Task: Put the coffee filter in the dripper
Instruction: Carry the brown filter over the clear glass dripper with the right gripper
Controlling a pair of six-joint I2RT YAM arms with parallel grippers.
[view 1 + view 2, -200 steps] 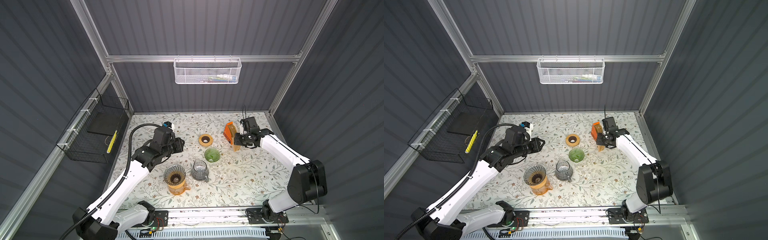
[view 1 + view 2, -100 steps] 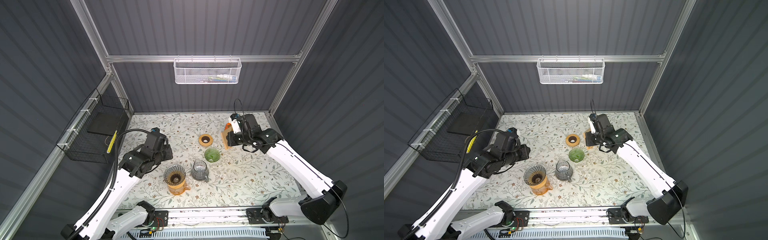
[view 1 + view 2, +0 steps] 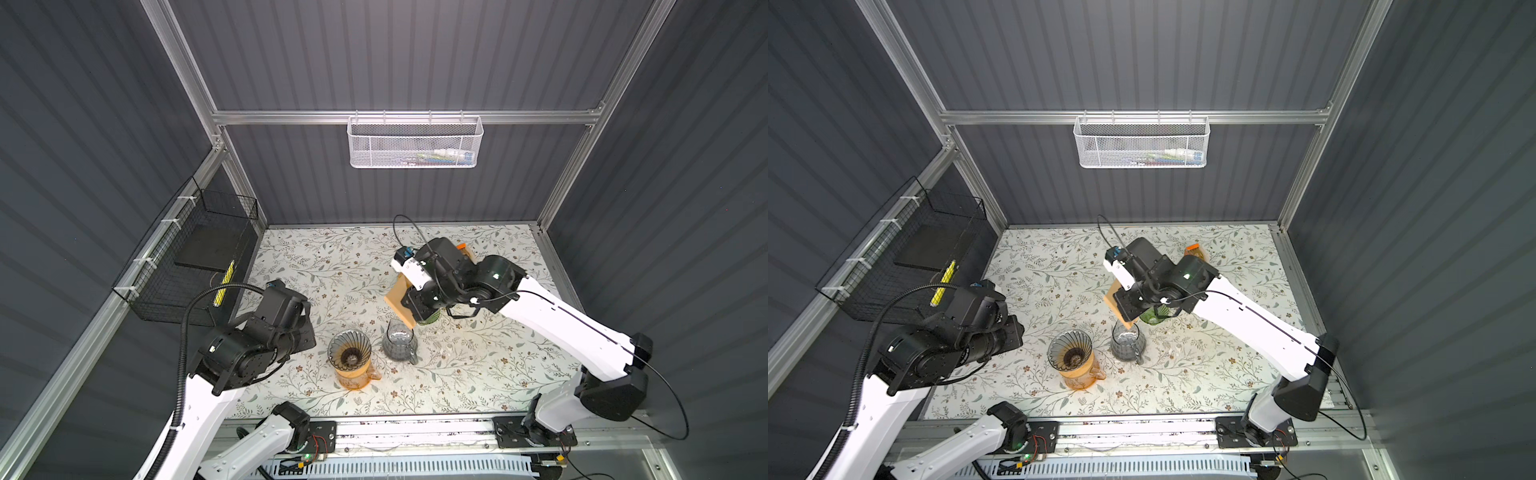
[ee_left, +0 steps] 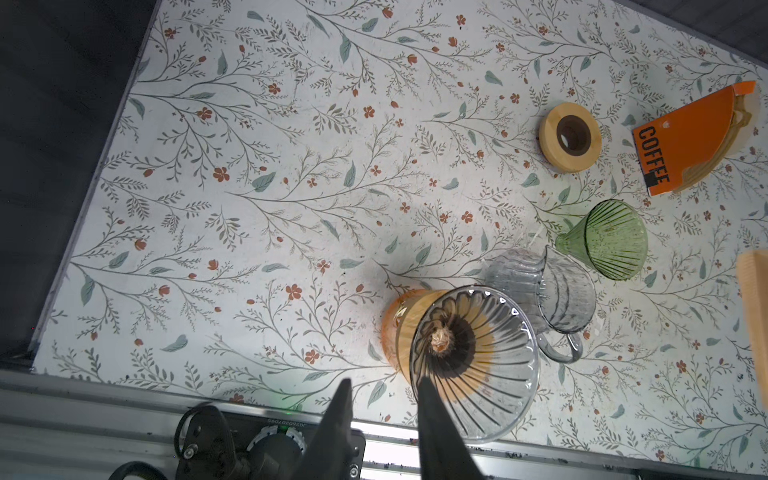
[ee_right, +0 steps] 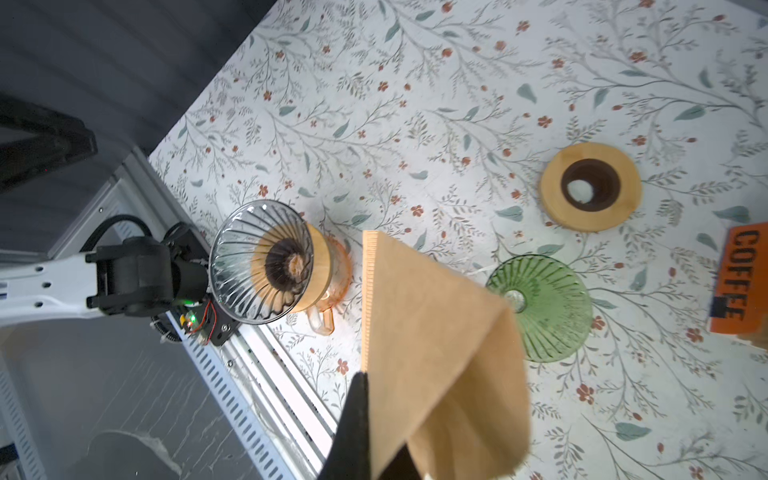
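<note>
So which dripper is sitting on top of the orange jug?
The clear ribbed dripper tops the orange carafe; the green dripper rests directly on the table.

2 drippers: 1 clear dripper (image 3: 349, 351), 1 green dripper (image 4: 611, 241). 1 loose coffee filter (image 5: 436, 340), 1 orange filter box (image 4: 690, 141), 1 wooden ring (image 4: 548, 141), 1 grey pitcher (image 4: 569, 299), 1 orange server (image 4: 395, 324). 2 baskets: 1 white mesh basket (image 3: 415, 145), 1 black wire basket (image 3: 174, 286).

Lighting: bright, even, from overhead. Floral table top (image 3: 316, 266) well lit; dark ribbed walls (image 3: 415, 62) dim.
Shadows: soft and short beside the clear dripper (image 4: 473, 361).
Glare: front rail (image 4: 386, 453) blown white.
Focus: coffee filter (image 5: 436, 353) blurred at its near edge in the right wrist view; both top views sharp, wide-angle, uprights splaying outward.
</note>
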